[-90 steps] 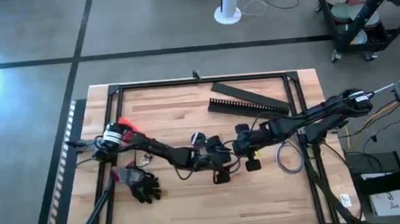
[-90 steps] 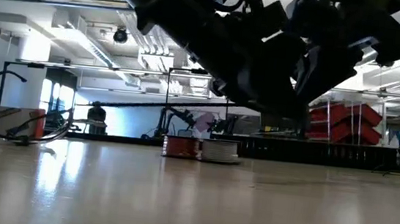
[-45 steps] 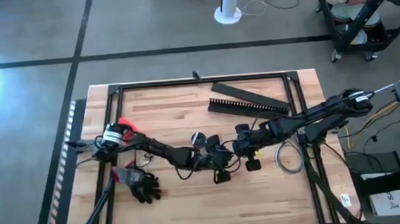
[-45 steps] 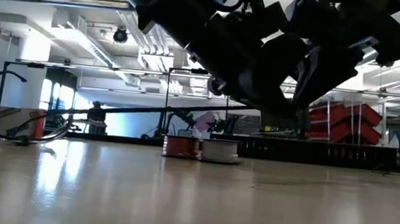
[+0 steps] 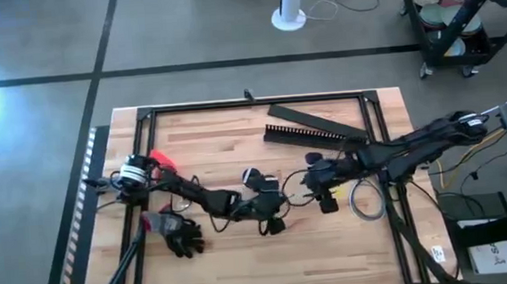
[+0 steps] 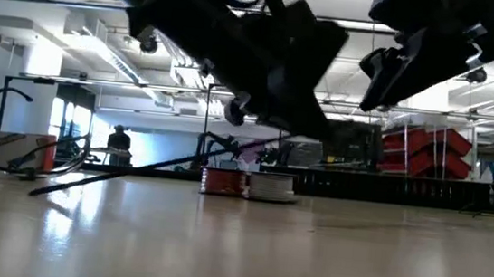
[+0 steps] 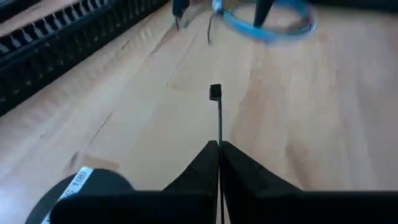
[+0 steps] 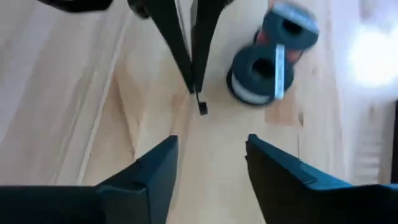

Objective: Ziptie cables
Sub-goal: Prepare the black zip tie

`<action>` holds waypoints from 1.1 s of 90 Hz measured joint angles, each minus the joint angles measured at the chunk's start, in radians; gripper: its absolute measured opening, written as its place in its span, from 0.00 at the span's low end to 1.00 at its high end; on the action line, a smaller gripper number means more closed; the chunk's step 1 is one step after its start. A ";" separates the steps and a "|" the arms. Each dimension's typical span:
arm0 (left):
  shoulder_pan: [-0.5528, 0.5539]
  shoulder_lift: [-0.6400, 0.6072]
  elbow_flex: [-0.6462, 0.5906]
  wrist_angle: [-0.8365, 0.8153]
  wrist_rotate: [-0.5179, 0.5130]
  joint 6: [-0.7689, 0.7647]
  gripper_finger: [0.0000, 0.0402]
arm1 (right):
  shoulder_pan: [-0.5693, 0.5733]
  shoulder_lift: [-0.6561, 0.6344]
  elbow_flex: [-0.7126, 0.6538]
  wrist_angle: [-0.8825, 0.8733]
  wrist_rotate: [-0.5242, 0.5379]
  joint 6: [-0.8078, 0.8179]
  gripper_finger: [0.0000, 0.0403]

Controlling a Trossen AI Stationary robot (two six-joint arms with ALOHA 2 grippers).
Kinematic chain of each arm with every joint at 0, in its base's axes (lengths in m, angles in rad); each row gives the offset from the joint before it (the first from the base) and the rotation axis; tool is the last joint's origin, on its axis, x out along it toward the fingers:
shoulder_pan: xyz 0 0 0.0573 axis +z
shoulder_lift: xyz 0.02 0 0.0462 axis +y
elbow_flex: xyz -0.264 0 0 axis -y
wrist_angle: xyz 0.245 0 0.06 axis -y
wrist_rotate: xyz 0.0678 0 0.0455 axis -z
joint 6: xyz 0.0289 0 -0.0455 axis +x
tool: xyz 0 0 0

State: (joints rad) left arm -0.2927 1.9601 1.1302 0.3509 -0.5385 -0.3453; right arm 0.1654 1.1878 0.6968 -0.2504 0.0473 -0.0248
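Note:
My left gripper (image 5: 282,203) is at the table's middle, shut on the ziptie (image 7: 217,118), a thin black strip whose square head (image 7: 215,92) sticks out past the fingertips. My right gripper (image 8: 211,152) faces it from the right, open, its fingers on either side of the head (image 8: 202,108) and short of it, touching nothing. In the low view the strip's long tail (image 6: 125,172) slants down to the table. The grey cable coil (image 5: 368,202) lies flat near the right edge. Thin black wire loops (image 5: 182,201) lie at the left. My left gripper pinches the ziptie between its two fingers a short way behind the head (image 7: 218,135). The strip lies along the fingers, which come nearly level from the table's left. The head end is clear of the wood; the tail slopes down to the table.
A comb-toothed black duct (image 5: 316,136) and a flat black bar (image 5: 305,115) lie at the far side. Wire spools (image 8: 273,62) stand just beyond the grippers. A black glove (image 5: 183,240) lies at the near left. Black frame rails (image 5: 260,102) border the table.
My left gripper has shut on the ziptie and drawn a little toward the table's left. My right gripper has opened, let go of the strip and pulled back toward the right edge. The ziptie, level before, now slants with its tail down.

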 joint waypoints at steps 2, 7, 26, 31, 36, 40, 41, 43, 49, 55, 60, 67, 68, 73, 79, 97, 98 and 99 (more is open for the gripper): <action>-0.004 -0.011 -0.012 0.021 -0.019 -0.003 0.00 | 0.000 -0.012 -0.025 0.048 0.009 -0.004 0.45; -0.013 -0.037 -0.042 0.070 -0.062 -0.005 0.00 | 0.000 -0.043 -0.090 0.161 0.034 -0.016 0.46; -0.027 -0.124 -0.122 0.191 -0.177 -0.021 0.00 | 0.000 -0.085 -0.317 0.554 0.085 0.006 0.43; -0.029 -0.140 -0.133 0.228 -0.181 -0.023 0.00 | 0.000 -0.073 -0.365 0.664 0.085 0.041 0.42; -0.032 -0.148 -0.139 0.264 -0.181 -0.020 0.00 | 0.000 -0.068 -0.413 0.740 0.084 0.089 0.41; -0.035 -0.150 -0.139 0.292 -0.182 -0.010 0.00 | 0.000 -0.055 -0.440 0.785 0.084 0.124 0.40; -0.035 -0.150 -0.139 0.298 -0.181 -0.006 0.00 | 0.000 -0.053 -0.447 0.794 0.084 0.131 0.39; -0.035 -0.150 -0.137 0.304 -0.179 -0.001 0.00 | 0.000 -0.051 -0.459 0.804 0.084 0.146 0.39; -0.036 -0.150 -0.130 0.305 -0.178 0.010 0.00 | 0.000 -0.048 -0.495 0.804 0.084 0.186 0.38; -0.036 -0.149 -0.130 0.309 -0.178 0.009 0.00 | 0.000 -0.043 -0.523 0.810 0.084 0.223 0.37; -0.036 -0.148 -0.130 0.310 -0.177 -0.003 0.00 | 0.000 -0.039 -0.544 0.803 0.084 0.264 0.37; -0.040 -0.148 -0.131 0.309 -0.178 -0.012 0.00 | 0.000 -0.039 -0.561 0.806 0.084 0.313 0.36; -0.040 -0.148 -0.131 0.310 -0.178 -0.011 0.00 | 0.000 -0.039 -0.563 0.807 0.084 0.319 0.36; -0.041 -0.148 -0.131 0.312 -0.178 -0.011 0.00 | 0.000 -0.039 -0.571 0.809 0.084 0.322 0.35; -0.041 -0.147 -0.131 0.320 -0.178 -0.010 0.00 | 0.000 -0.039 -0.575 0.802 0.084 0.321 0.34; -0.056 -0.146 -0.131 0.367 -0.178 -0.016 0.00 | 0.000 -0.040 -0.575 0.803 0.084 0.314 0.31; -0.058 -0.146 -0.131 0.370 -0.178 -0.016 0.00 | 0.000 -0.040 -0.575 0.803 0.084 0.311 0.31; -0.061 -0.146 -0.131 0.374 -0.178 -0.015 0.00 | 0.000 -0.040 -0.574 0.803 0.083 0.308 0.31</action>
State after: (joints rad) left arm -0.3532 1.8141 0.9989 0.7247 -0.7163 -0.3607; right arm 0.1658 1.1481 0.1224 0.5527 0.1308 0.2831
